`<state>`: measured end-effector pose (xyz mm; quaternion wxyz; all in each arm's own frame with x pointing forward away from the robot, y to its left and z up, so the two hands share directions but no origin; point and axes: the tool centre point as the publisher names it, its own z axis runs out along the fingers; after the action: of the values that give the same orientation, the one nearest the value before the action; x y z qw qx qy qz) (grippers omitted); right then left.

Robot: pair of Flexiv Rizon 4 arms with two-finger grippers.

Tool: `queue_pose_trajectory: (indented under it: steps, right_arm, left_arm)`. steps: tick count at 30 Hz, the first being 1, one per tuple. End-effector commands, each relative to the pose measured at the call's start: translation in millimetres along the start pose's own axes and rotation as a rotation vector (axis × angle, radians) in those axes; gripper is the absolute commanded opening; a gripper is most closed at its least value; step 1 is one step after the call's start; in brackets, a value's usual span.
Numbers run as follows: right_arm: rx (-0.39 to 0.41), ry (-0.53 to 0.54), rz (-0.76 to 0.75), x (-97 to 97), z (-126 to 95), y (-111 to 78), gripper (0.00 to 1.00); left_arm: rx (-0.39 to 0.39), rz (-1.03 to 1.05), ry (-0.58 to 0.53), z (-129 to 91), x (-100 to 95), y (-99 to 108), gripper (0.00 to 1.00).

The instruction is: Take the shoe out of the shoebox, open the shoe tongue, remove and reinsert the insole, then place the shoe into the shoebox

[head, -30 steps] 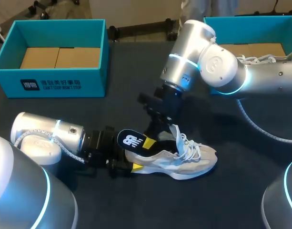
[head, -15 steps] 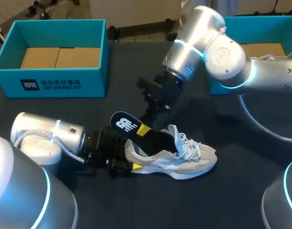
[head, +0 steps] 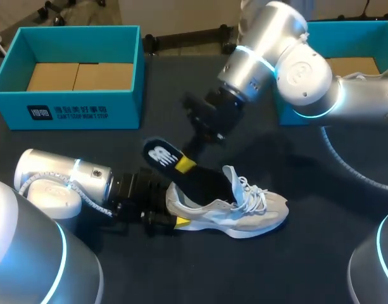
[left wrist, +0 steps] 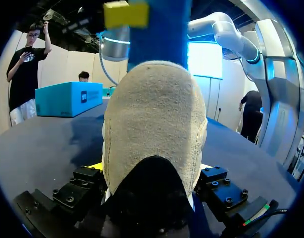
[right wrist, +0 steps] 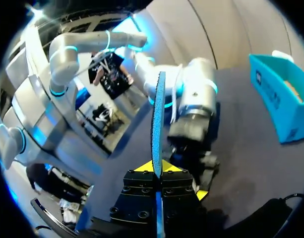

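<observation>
One thin insole [right wrist: 157, 114], one suede shoe [left wrist: 154, 129]

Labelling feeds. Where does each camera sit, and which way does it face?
Head view: above and behind, looking down on the dark table; both arms show.
Left wrist view: on the left arm, facing the heel of the grey-and-white sneaker in the left gripper.
Right wrist view: on the right arm, looking along the black, blue-backed insole in the right gripper.
Shared: both wrist views show the insole.

shoe [head: 247, 214] at centre, insole [head: 181, 167] over its heel, shoebox [head: 86, 109] behind left
</observation>
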<state>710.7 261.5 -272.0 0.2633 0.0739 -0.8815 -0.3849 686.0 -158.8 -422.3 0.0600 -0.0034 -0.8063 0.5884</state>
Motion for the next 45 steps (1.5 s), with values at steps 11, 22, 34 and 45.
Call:
queue_pose_trajectory:
  steps: [11, 22, 34, 45]
  right_arm:
    - [-0.37, -0.081, 0.046, 9.2, -51.3, 65.0, 0.0]
    - [-0.399, -0.067, 0.014, 11.0, -54.9, 66.5, 0.0]
    - [-0.516, -0.285, -0.012, 22.1, -124.2, 100.2, 0.0]
    - [-0.548, -0.393, 0.009, 39.5, -164.9, 111.5, 0.0]
  left_arm:
    - [-0.001, 0.0, -0.003, 0.5, -0.1, 1.3, 0.0]
    - [-0.001, 0.0, -0.003, 0.5, -0.1, 1.3, 0.0]
    - [-0.001, 0.0, -0.003, 0.5, -0.1, 1.3, 0.0]
    - [-0.001, 0.0, -0.003, 0.5, -0.1, 1.3, 0.0]
